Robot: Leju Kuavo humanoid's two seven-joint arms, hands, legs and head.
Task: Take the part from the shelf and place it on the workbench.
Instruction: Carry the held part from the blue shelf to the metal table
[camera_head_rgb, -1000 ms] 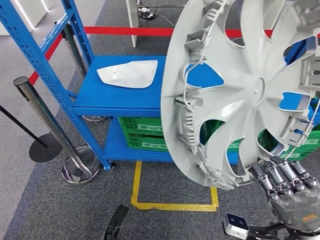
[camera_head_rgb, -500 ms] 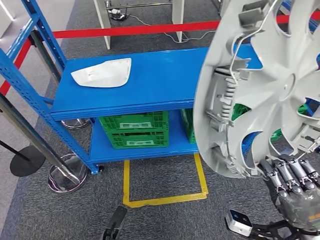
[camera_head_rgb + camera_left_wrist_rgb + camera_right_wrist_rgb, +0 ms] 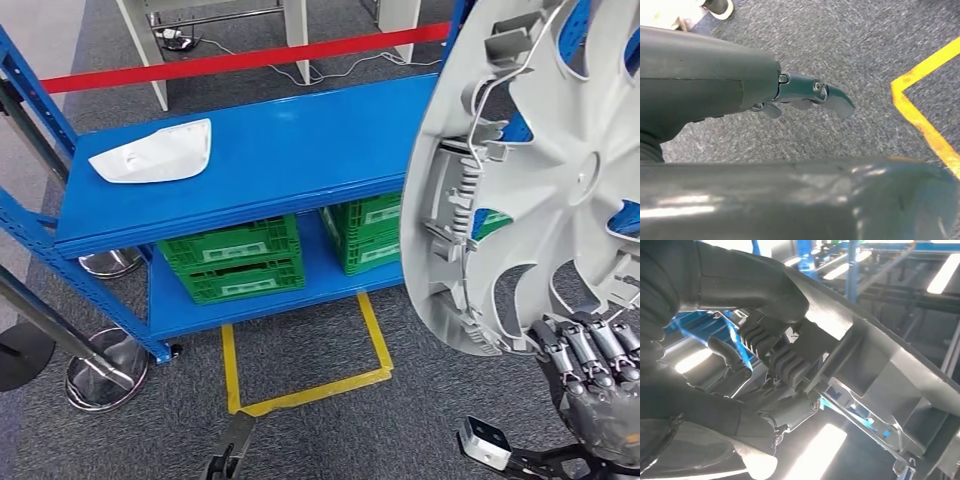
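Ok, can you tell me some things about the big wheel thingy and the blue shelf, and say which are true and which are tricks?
1. The right hand holds the grey wheel cover by its lower rim. True.
2. The wheel cover lies flat on the blue shelf. False: it is up in the air, tilted on edge, in front of the shelf.
3. A white flat part lies on the shelf's top board. True.
4. Red crates sit on the lower board. False: the crates there are green.
5. Yellow tape marks the carpet in front of the shelf. True.
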